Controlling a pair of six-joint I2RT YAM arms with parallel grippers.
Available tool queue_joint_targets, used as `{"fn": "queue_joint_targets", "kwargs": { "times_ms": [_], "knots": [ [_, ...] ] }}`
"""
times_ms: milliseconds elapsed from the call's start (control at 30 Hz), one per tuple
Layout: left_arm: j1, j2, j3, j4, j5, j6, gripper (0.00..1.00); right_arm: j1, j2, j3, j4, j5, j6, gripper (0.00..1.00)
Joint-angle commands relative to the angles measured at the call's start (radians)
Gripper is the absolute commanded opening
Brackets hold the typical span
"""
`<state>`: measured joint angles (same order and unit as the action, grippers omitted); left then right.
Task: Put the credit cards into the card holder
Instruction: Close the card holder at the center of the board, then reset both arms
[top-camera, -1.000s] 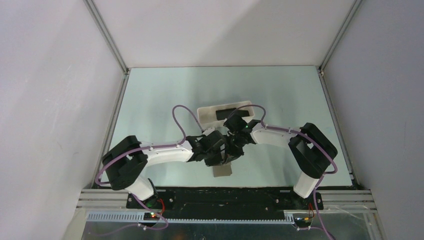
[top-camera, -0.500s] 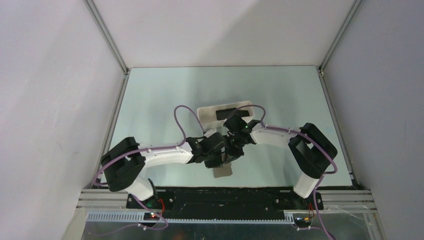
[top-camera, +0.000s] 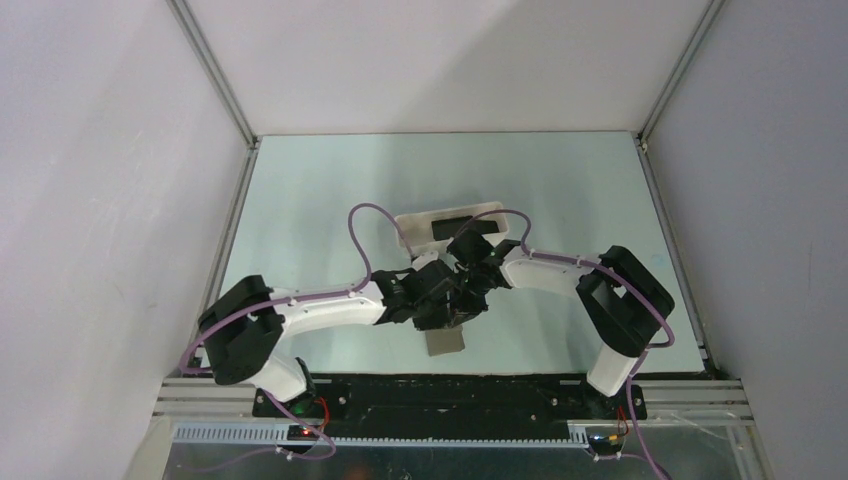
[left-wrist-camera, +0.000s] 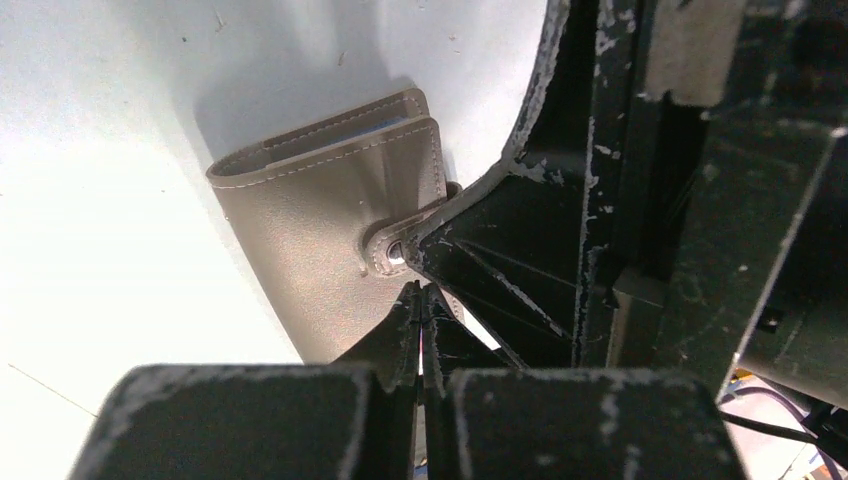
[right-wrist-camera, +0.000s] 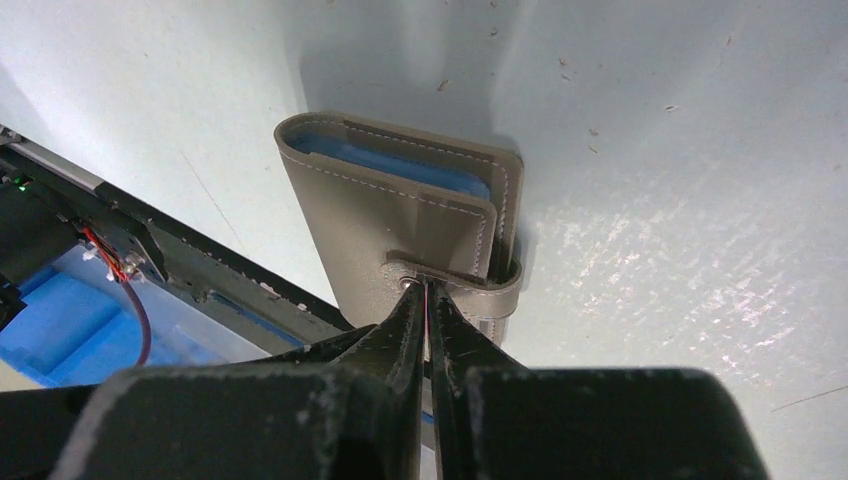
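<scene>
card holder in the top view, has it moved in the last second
No. The card holder keeps the same spot a little short of the table's near edge.

Card holder (top-camera: 446, 342) before tray (top-camera: 408, 228), on table (top-camera: 300, 200)

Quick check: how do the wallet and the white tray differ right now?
The wallet is grey-brown and folded, strap across its face; the tray is white and open-topped. The wallet lies nearer the robot, with the left gripper and right gripper closed at it; the tray sits farther back. The tray holds a black card; the wallet shows none. Both lie flat on the table.
</scene>
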<state>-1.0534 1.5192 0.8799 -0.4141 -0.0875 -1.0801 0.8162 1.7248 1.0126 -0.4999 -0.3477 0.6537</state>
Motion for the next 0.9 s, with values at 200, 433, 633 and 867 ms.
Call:
{"fn": "queue_joint_targets", "kwargs": {
  "times_ms": [200, 433, 633, 867],
  "knots": [
    [0.009, -0.095, -0.02, 0.006, -0.072, -0.021, 0.15, 0.023, 0.02, 0.035, -0.008, 0.036, -0.017, 0.07],
    [0.078, -0.247, -0.126, 0.139, -0.044, -0.013, 0.48, 0.021, -0.113, 0.034, 0.023, 0.023, -0.011, 0.11],
    [0.187, -0.404, -0.286, 0.354, 0.043, -0.001, 0.63, -0.014, -0.22, 0.034, 0.02, 0.025, -0.007, 0.14],
    [0.376, -0.664, -0.504, 0.513, 0.062, 0.039, 0.79, -0.046, -0.344, 0.031, -0.034, 0.177, -0.054, 0.51]
  ]
}}
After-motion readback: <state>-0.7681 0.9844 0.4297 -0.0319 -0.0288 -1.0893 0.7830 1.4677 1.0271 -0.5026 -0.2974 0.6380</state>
